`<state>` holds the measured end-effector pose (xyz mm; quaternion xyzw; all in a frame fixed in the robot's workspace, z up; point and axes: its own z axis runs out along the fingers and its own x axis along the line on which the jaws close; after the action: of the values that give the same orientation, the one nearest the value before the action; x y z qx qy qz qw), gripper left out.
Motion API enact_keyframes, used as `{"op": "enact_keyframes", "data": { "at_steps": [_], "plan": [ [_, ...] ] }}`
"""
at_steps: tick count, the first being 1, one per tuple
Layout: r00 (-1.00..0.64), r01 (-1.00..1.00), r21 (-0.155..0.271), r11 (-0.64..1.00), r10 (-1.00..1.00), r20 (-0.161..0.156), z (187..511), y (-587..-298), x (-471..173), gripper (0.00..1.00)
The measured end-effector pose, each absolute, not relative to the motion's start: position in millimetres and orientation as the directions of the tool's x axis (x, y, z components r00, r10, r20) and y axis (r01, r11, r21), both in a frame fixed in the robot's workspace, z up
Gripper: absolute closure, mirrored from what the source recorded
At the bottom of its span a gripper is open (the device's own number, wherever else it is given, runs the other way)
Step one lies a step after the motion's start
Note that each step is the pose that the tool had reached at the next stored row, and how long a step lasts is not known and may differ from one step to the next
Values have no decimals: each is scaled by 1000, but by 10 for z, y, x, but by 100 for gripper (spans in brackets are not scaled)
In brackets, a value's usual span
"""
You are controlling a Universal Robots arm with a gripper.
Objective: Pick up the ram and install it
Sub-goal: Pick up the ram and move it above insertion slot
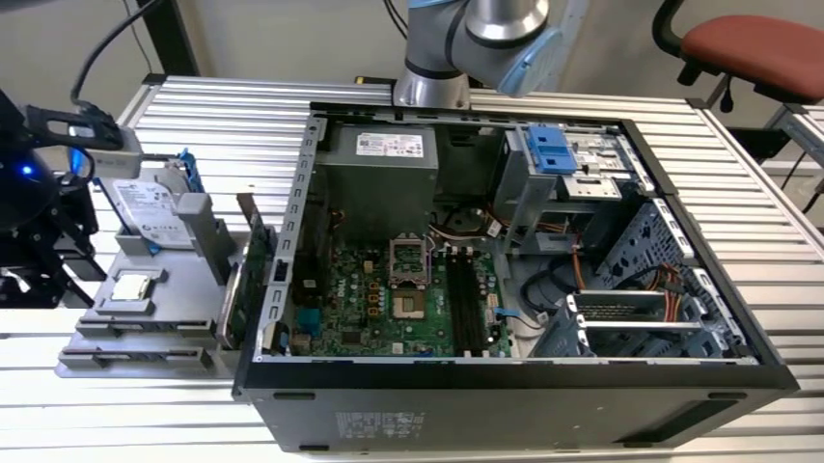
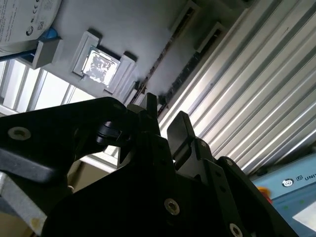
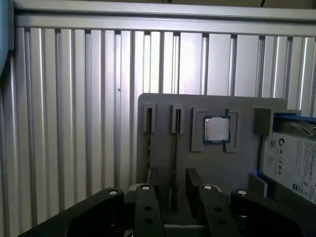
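My hand (image 3: pixel 174 174) is released, its two fingers (image 3: pixel 154 181) standing apart over the grey holder (image 3: pixel 162 143). The ram (image 3: pixel 176 148) stands on edge in a holder slot, clear of those fingers; neither touches it. In the exterior view the holder sits on the ribbed counter (image 1: pixel 747 222) at nine o'clock of the open computer case (image 1: pixel 515 381), with the processor chip (image 1: pixel 133 286) at six o'clock of the hard drive (image 1: pixel 145 207).

Robotics lab: alu slat bench (image 1: pixel 754 207), open PC (image 1: pixel 515 381).
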<state>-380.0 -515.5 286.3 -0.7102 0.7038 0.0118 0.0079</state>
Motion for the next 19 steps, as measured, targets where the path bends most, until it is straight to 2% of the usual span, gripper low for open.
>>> {"op": "enact_keyframes", "data": {
  "at_steps": [19],
  "plan": [
    [9,-1000,4,-9,-1000,-28,2517,-5262,-3799,0]
  ]
}}
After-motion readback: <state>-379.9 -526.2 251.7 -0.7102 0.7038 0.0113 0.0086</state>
